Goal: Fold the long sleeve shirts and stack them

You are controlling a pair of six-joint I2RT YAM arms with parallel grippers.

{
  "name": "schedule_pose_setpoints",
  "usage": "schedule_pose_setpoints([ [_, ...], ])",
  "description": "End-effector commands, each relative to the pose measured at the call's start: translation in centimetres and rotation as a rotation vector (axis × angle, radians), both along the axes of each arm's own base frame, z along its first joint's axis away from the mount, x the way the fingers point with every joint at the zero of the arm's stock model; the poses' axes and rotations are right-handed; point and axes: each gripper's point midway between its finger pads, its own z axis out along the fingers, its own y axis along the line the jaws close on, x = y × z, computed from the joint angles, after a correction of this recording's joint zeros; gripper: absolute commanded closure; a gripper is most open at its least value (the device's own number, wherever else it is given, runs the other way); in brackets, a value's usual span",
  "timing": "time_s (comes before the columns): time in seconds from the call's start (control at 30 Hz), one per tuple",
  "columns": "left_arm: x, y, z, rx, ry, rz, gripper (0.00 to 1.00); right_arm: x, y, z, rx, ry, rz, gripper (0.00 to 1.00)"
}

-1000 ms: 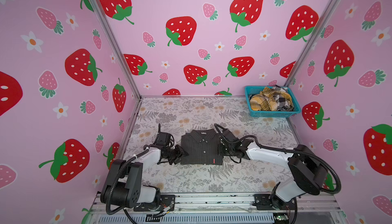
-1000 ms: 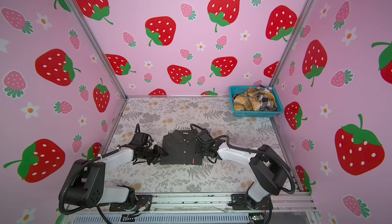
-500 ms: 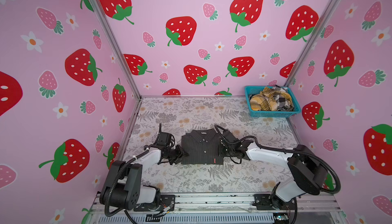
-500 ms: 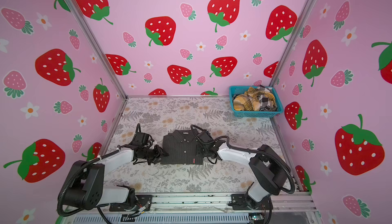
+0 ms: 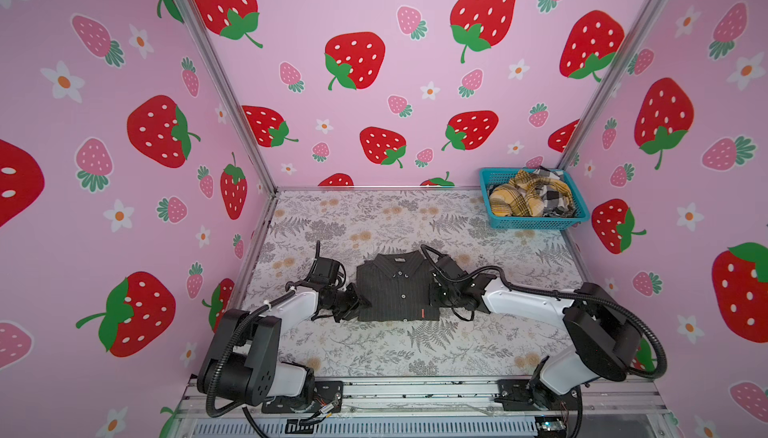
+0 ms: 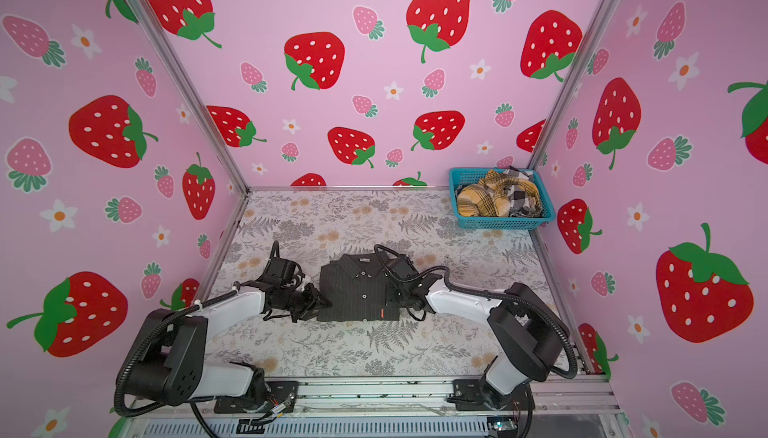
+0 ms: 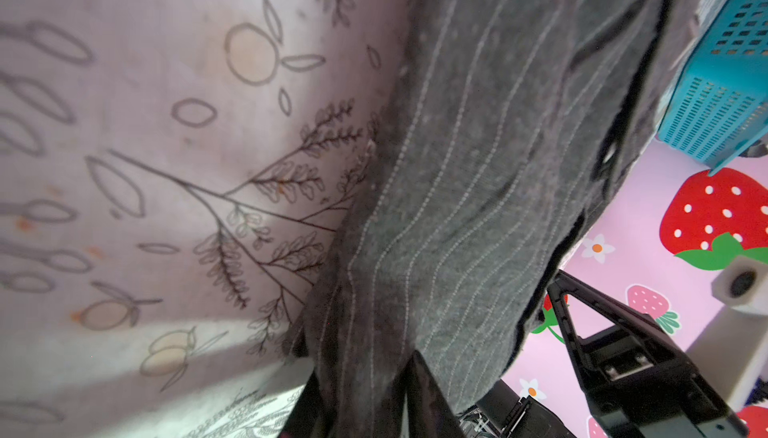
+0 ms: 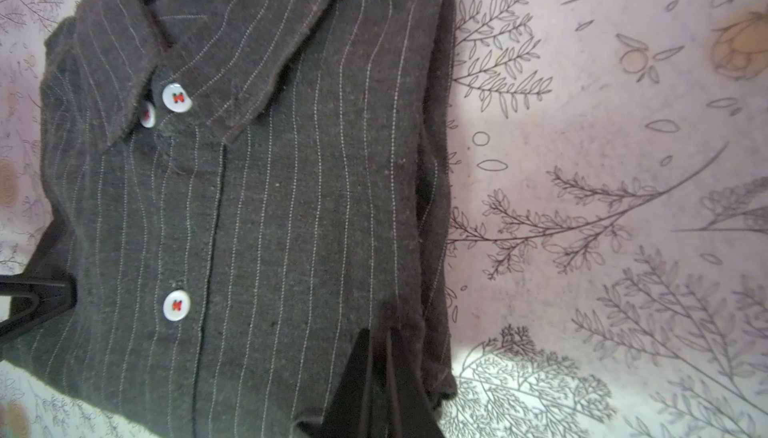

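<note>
Charcoal pinstripe shirt (image 5: 395, 290): laid flat on the floral tablecloth (image 5: 374, 224), well apart from the teal mesh basket (image 5: 536, 222), on the side toward the arm bases. Already folded to a compact rectangle, collar turned toward the basket's end of the table, placket and buttons up.

Mustard plaid shirt (image 5: 513, 201) and black-and-white check shirt (image 5: 555, 195): heaped loose inside the basket, not yet folded.

Left gripper (image 5: 359, 301): set at the shirt edge farther from the basket. Layers of cloth are seen between its jaws in the wrist view; whether they are pinched cannot be told.

Right gripper (image 5: 434, 294): clenched on the edge nearer the basket, with the cloth puckered at the fingertips.

Handling, judged: light, soft, brushed cloth with no stiffness. The folded layers are likely to slide apart or sag if only the top ply is caught. Hold is best taken at both side edges, through the full stack.
</note>
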Motion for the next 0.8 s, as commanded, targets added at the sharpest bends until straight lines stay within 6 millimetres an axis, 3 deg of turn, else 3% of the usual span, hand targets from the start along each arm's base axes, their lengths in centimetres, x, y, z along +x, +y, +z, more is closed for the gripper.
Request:
schedule_pose_setpoints([
  [0.0,1.2,-0.4,0.9,-0.001,-0.026,-0.004,0.71,-0.5,-1.1,-1.4,-0.040,0.040,-0.023,0.88],
  [0.43,1.9,-0.4,0.9,0.019,-0.035,-0.014,0.78,-0.4,-0.8,-1.6,-0.046,0.041,-0.015,0.88],
  [0.63,1.5,0.3,0.5,0.072,-0.012,-0.023,0.48,-0.3,-0.8,-1.6,-0.045,0.039,-0.017,0.88],
  [0.77,1.5,1.2,0.8,0.126,-0.016,-0.024,0.45,-0.2,-1.0,-1.6,-0.050,0.034,-0.019,0.88],
])
